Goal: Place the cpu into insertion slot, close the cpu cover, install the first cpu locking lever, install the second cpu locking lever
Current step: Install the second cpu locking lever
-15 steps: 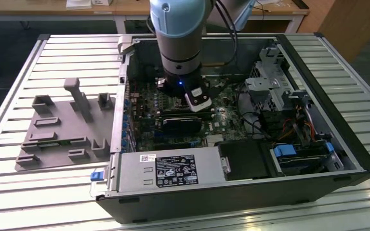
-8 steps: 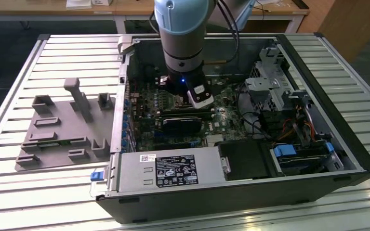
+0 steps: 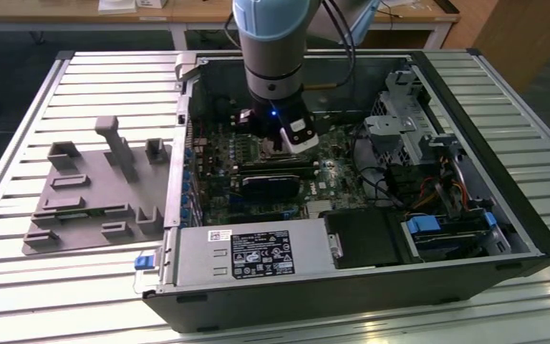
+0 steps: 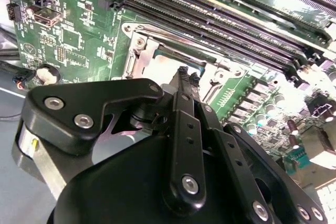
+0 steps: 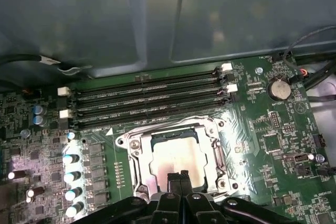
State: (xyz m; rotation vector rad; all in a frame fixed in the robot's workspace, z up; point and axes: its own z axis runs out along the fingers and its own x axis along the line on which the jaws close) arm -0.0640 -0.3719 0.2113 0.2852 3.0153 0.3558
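One arm reaches straight down into the open computer case (image 3: 504, 236) in the exterior view, its gripper (image 3: 285, 147) low over the green motherboard (image 3: 342, 175). In both wrist views the fingertips (image 5: 178, 178) are pressed together with nothing between them, poised at the edge of the insertion slot (image 5: 178, 156). Inside that slot lies the cpu (image 5: 176, 158), silver top up, with the cpu cover (image 5: 207, 129) framing it. Beside the socket run long black memory slots (image 5: 147, 95).
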